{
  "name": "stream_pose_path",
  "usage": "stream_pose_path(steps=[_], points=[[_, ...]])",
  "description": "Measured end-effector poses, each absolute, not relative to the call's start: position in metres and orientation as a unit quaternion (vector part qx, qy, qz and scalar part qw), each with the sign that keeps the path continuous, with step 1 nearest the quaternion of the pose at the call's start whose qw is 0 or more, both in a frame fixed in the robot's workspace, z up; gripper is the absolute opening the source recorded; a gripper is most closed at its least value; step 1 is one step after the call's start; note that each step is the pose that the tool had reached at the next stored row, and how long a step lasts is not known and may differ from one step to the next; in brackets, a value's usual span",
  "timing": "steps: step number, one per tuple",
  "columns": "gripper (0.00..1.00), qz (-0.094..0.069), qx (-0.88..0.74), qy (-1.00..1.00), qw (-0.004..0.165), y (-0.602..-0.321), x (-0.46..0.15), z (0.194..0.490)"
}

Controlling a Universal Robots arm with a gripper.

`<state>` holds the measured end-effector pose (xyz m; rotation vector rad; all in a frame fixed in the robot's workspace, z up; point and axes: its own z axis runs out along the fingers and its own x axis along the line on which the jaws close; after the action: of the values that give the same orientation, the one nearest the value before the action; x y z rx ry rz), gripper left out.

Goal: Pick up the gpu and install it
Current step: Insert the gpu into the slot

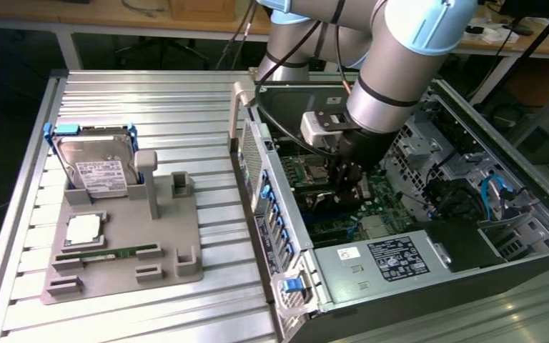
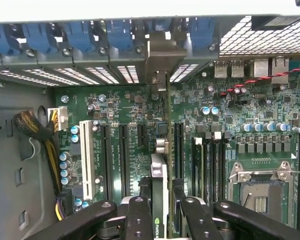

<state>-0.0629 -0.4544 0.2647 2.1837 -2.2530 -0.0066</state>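
Note:
My gripper [image 1: 347,184] reaches down into the open computer case [image 1: 284,214], over the motherboard [image 2: 119,105]. It is shut on the gpu [image 2: 160,192], which I see edge-on between the two black fingers [image 2: 138,220]. The card stands upright along an expansion slot, still held above the board. Its silver end bracket [image 2: 162,52] is still above its place at the case's rear slot openings under the blue latches [image 2: 89,35]. The lettering on its black shroud shows right between the fingers.
On the exterior view's left, a grey holder tray [image 1: 174,268] carries a hard drive [image 1: 98,171], a CPU [image 1: 82,227] and a RAM stick [image 1: 108,254]. Inside the case are the power supply [image 1: 389,261], an empty CPU socket [image 2: 260,195] and a cable bundle [image 2: 39,135].

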Motion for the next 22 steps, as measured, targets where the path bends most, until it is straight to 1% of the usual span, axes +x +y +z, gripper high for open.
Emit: stream_pose_path(steps=[4, 11, 15, 22], points=[[0.27, -0.002, 0.693, -0.721, 0.002, -0.454, -0.064, 0.259], [0.27, -0.002, 0.693, -0.721, 0.002, -0.454, -0.064, 0.259], [0.27, -0.002, 0.693, -0.721, 0.002, -0.454, -0.069, 0.246], [0.27, -0.002, 0.693, -0.721, 0.002, -0.454, -0.069, 0.244]])
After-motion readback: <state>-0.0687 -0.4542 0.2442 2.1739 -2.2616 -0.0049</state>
